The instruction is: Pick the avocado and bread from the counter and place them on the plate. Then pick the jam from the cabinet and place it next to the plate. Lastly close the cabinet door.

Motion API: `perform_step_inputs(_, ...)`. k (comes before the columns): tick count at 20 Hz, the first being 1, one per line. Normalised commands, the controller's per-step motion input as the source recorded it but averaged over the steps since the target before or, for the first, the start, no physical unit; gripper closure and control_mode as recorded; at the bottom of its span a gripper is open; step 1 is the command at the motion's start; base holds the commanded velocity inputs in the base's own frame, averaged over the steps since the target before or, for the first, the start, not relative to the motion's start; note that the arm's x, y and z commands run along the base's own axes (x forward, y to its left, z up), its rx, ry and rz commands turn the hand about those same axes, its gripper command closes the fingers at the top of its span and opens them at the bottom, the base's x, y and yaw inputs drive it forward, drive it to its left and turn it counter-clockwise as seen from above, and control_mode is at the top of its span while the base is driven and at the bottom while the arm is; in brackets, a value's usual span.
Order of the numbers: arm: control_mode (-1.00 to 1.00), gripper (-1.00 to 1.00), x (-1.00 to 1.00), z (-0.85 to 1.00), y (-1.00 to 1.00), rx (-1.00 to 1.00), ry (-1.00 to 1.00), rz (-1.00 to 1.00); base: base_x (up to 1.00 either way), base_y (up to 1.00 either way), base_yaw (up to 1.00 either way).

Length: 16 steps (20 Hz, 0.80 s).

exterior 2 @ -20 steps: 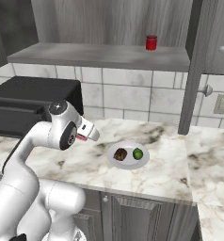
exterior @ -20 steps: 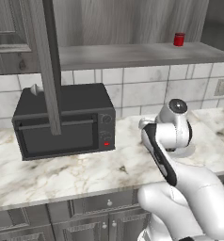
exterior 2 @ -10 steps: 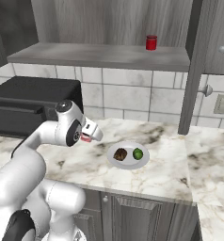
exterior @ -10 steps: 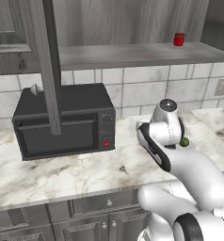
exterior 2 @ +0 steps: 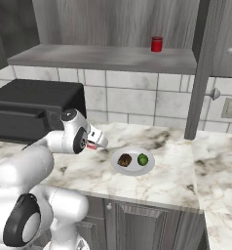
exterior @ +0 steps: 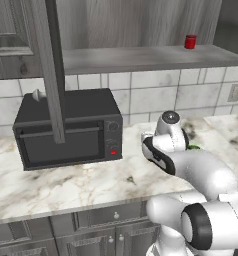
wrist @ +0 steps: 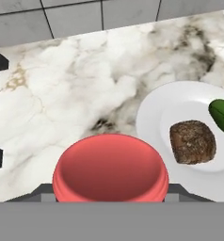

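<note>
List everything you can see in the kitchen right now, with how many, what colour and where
plate: one, white, on the counter right of the gripper
bread: one, dark brown, on the plate's left half
avocado: one, green, on the plate beside the bread
jam: one, light red jar, between the gripper's fingers, above the counter just left of the plate
darker red jar: one, on the cabinet shelf
microwave: one, black, on the counter at left
counter: one, white marble with brown veins, over grey drawers
cabinet doors: two, grey wood grain, standing open edge-on, one in front of the microwave and one at right beyond the plate
wall socket: one, pale, on the tiles at right
gripper: one, shut on the jam, beside the plate
</note>
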Motion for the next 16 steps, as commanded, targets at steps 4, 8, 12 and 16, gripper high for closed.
perform_step_inputs(4, -1.0, 1.0, 0.27, -0.22, -0.04, 0.0, 0.0, 0.0, 0.0, 0.0, 0.0)
perform_step_inputs(8, -1.0, 1.0, 0.21, -0.23, -0.07, 0.0, -0.04, 0.0, 0.0, 0.0, 0.0)
perform_step_inputs(12, -1.0, 1.0, 0.2, -0.2, -0.1, -0.01, -0.02, 0.0, 0.0, 0.0, 0.0)
perform_step_inputs(16, -1.0, 1.0, 0.2, -0.2, -0.1, -0.01, 0.0, 0.0, 0.0, 0.0, 0.0)
